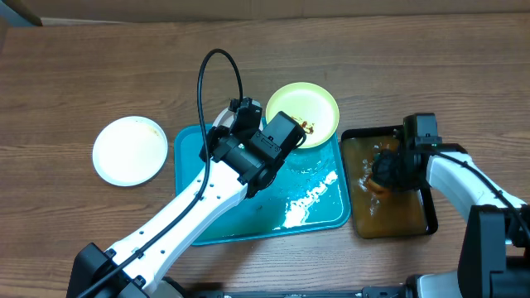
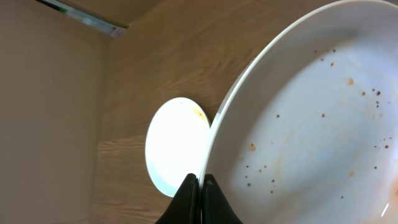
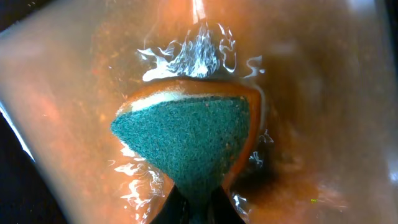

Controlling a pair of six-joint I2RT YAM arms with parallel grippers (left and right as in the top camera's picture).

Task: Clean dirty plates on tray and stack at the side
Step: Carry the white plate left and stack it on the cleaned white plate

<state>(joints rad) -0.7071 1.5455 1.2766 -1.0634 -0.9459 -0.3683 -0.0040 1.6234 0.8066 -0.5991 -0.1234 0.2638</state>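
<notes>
The left claw [image 2: 200,185] is pinched together on the rim of a white plate [image 2: 311,118], holding it tipped up on edge over the far left part of the turquoise tray [image 1: 319,211]; brown specks and orange smears dot the plate's face. A pale green plate [image 1: 302,109] sits across the tray's far rim, with crumbs on its near right side; a second white plate [image 1: 130,150] lies flat on the counter [image 1: 66,83] to the left, apart from the tray, with a faint yellow mark near its rim. The right claw [image 3: 199,208] is clamped on a green scouring sponge [image 3: 186,140], dipped in brownish water in the black tray [image 1: 397,234] at the right.

The plates look stiff, light and glossy; wet, they would likely be slippery, so the rim is the place to pinch, and a shallow bite may let a plate swing or slide; whether they are brittle I cannot tell. The sponge looks soft and soaked, and will probably drip on the way across. No brand, label or writing can be read in any view.
</notes>
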